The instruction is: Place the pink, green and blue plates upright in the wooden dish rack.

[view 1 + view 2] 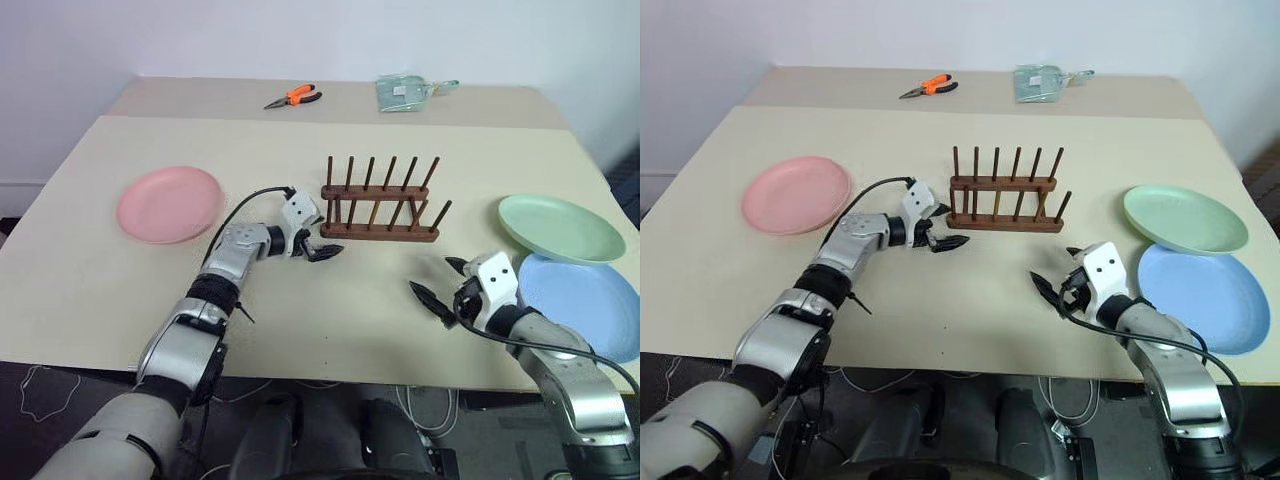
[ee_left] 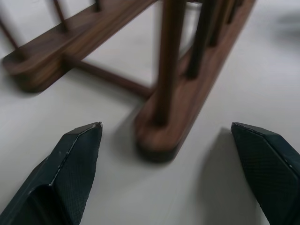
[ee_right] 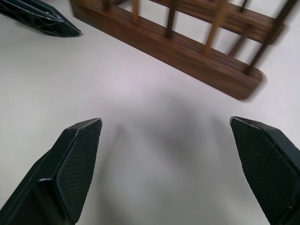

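The wooden dish rack (image 1: pixel 380 204) is sitting empty at the centre of the head view, so no plate is slotted yet. The pink plate (image 1: pixel 169 204) is lying flat at middle left; the green plate (image 1: pixel 559 227) is lying at middle right, its near edge overlapping the blue plate (image 1: pixel 580 303) at lower right. The left gripper (image 1: pixel 325 248) is hovering just beside the rack's left end with jaws spread wide and holding nothing, probably to steady or shift the rack. The right gripper (image 1: pixel 440 284) is waiting below the rack's right end, jaws likewise wide and empty, near the green and blue plates. Orange-handled pliers (image 1: pixel 293 97) and a clear packet (image 1: pixel 404 93) are lying at the top. No writing is readable.
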